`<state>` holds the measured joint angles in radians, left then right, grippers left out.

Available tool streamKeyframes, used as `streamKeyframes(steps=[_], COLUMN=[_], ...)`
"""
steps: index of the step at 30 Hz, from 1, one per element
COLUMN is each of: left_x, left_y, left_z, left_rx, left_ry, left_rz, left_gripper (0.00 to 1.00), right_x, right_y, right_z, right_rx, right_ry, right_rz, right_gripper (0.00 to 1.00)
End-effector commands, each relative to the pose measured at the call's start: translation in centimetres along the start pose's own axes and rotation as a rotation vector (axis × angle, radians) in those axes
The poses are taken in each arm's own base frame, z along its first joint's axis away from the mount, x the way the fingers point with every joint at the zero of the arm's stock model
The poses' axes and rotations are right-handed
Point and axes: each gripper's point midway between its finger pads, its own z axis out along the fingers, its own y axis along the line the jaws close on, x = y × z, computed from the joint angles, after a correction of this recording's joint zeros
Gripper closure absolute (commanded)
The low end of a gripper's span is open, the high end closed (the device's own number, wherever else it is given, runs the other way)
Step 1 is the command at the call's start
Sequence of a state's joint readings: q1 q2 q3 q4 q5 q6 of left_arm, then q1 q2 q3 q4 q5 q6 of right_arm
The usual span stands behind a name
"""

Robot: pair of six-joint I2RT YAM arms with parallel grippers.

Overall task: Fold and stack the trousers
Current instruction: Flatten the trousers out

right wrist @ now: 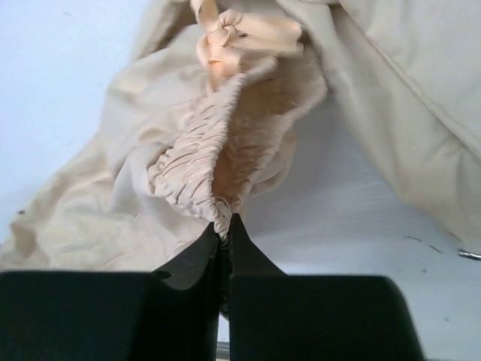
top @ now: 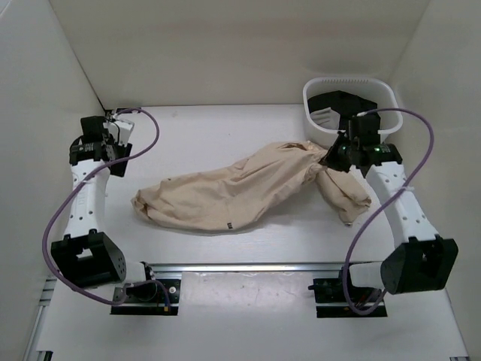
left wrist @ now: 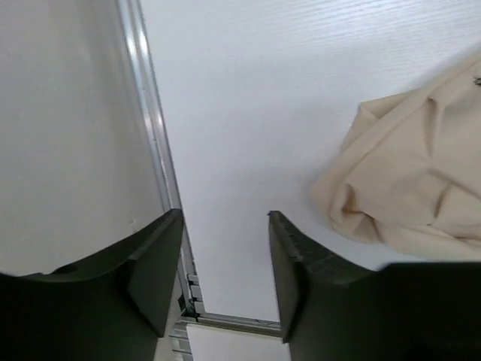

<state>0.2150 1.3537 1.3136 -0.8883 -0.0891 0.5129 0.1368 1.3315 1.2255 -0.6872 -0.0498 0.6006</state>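
The beige trousers (top: 225,192) lie crumpled across the middle of the table, one end reaching down beside the right arm. My right gripper (top: 328,156) is shut on the gathered elastic waistband (right wrist: 218,162) of the trousers (right wrist: 98,218) and holds it lifted off the table. My left gripper (top: 120,124) is open and empty at the far left corner, away from the cloth. In the left wrist view the open gripper (left wrist: 225,226) shows bare table between its jaws, with an end of the trousers (left wrist: 413,165) at the right.
A white basket (top: 383,98) at the back right holds black clothing with a white patch (top: 338,105). White walls close in the table on the left, back and right. A metal rail (top: 248,267) runs along the near edge.
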Motion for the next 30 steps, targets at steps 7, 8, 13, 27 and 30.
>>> streamKeyframes(steps=[7, 8, 13, 27, 30], left_x=[6.1, 6.4, 7.1, 2.3, -0.8], left_y=[-10.4, -11.7, -17.4, -10.8, -6.8], left_z=[4.8, 4.7, 3.3, 3.4, -1.5], left_rx=[0.399, 0.441, 0.575, 0.23, 0.125], left_ry=[0.227, 0.231, 0.188, 0.077, -0.022], left_rz=[-0.016, -0.005, 0.104, 0.107, 0.208], left_gripper=[0.25, 0.21, 0.08, 0.86, 0.86], right_x=[-0.6, -0.9, -0.8, -1.1, -0.8], right_y=[-0.2, 0.2, 0.2, -0.6, -1.0], right_z=[-8.1, -8.3, -8.5, -11.4, -11.9], right_rx=[0.018, -0.006, -0.011, 0.03, 0.046], right_ry=[-0.06, -0.075, -0.081, -0.149, -0.146], right_rz=[-0.038, -0.041, -0.031, -0.043, -0.053], right_gripper=[1.0, 1.0, 1.0, 1.0, 1.0])
